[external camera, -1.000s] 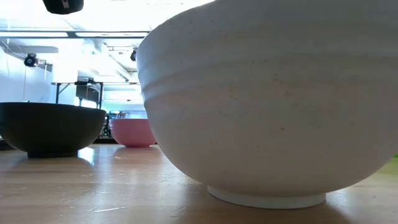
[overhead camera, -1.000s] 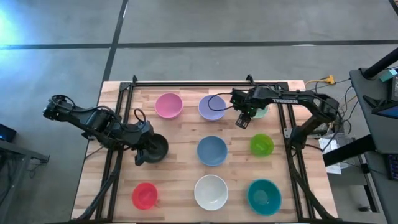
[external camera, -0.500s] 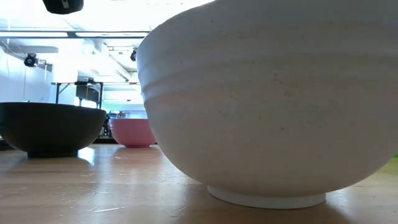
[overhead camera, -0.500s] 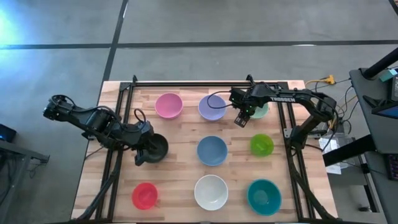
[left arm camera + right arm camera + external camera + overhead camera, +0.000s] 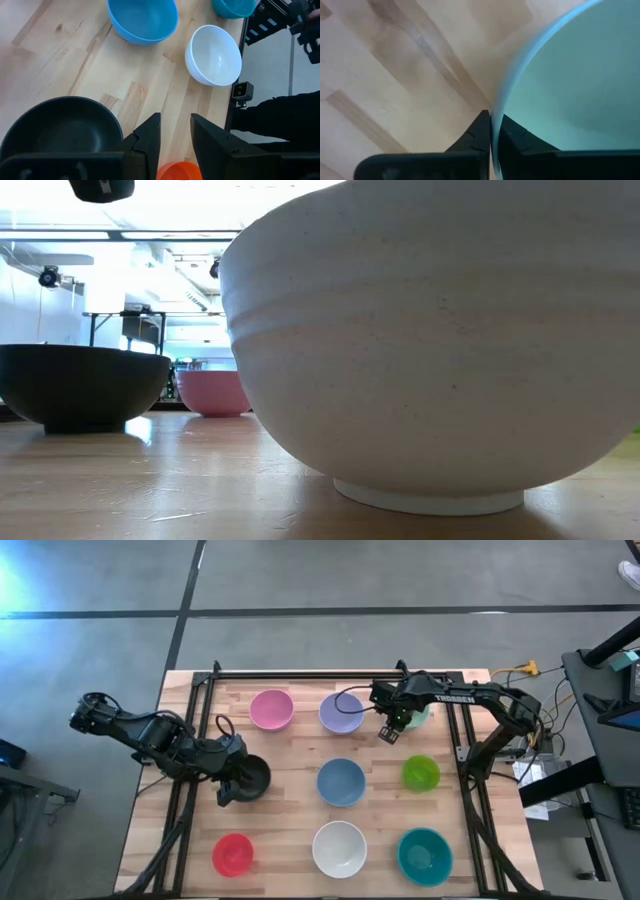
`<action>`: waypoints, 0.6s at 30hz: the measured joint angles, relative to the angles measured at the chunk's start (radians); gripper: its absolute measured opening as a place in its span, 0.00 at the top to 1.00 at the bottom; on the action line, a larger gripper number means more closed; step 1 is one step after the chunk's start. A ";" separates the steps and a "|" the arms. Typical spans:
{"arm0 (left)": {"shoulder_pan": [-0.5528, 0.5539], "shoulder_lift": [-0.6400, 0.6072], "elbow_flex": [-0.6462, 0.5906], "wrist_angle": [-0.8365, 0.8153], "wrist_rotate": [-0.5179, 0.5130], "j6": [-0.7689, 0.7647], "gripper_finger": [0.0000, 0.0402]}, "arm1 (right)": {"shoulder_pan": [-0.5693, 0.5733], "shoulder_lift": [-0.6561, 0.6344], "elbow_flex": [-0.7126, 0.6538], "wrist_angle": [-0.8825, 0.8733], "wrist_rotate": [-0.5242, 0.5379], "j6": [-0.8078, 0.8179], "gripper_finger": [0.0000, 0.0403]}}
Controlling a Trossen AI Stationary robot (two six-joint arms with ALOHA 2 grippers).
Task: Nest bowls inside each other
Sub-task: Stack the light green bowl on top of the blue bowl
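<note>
Wooden table (image 5: 290,755) carries the mint green bowl (image 5: 570,75) at its far right, its rim pinched between the right gripper (image 5: 491,131) fingers. Pink (image 5: 271,708), lavender (image 5: 340,712), blue (image 5: 341,781), lime green (image 5: 421,772), red (image 5: 233,854), white (image 5: 340,848) and teal (image 5: 424,855) bowls sit apart around it. Left gripper (image 5: 175,131), slightly parted and empty, hovers well above the black bowl (image 5: 55,127).

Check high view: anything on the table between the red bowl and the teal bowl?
Yes: the white bowl sits between the red bowl and the teal bowl, along the table's front row in the high view.
</note>
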 joint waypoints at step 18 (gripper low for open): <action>0.000 0.001 0.000 0.001 -0.161 0.001 0.78 | 0.013 -0.436 0.037 -0.014 -0.238 0.098 0.98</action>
